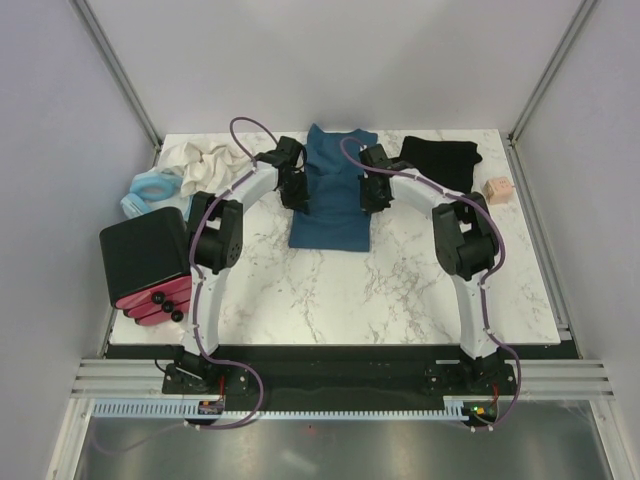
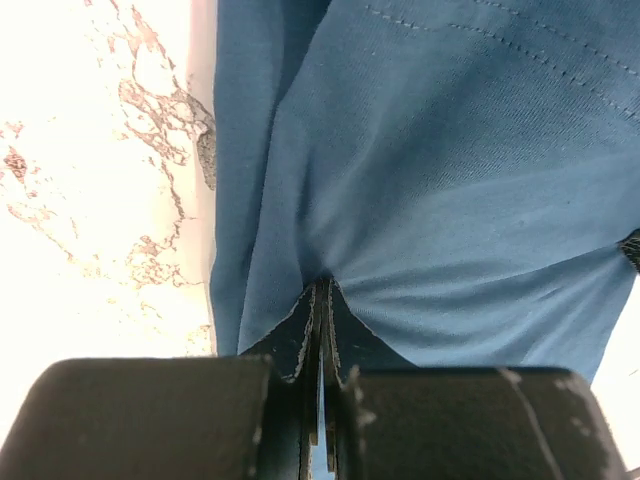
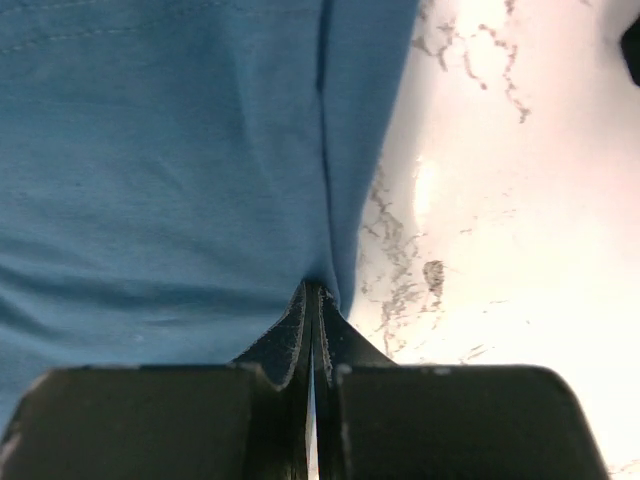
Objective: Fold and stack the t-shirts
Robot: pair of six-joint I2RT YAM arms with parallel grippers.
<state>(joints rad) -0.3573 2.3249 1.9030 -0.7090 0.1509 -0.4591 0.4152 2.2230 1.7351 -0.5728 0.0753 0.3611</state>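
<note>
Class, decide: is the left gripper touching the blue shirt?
Touching: the left wrist view shows the left gripper shut on a fold of the blue shirt.

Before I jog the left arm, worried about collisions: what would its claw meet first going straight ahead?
The blue shirt: the left claw is shut on a fold of it, so it would push into that cloth, likely with the table just beneath.

Lab test cell — white panels (image 1: 330, 60), aluminium frame (image 1: 116, 68), marble-top table (image 1: 350, 290).

Even bright overhead light, soft shadows; table (image 2: 100, 150) glares white in wrist views (near foreground blurred)
</note>
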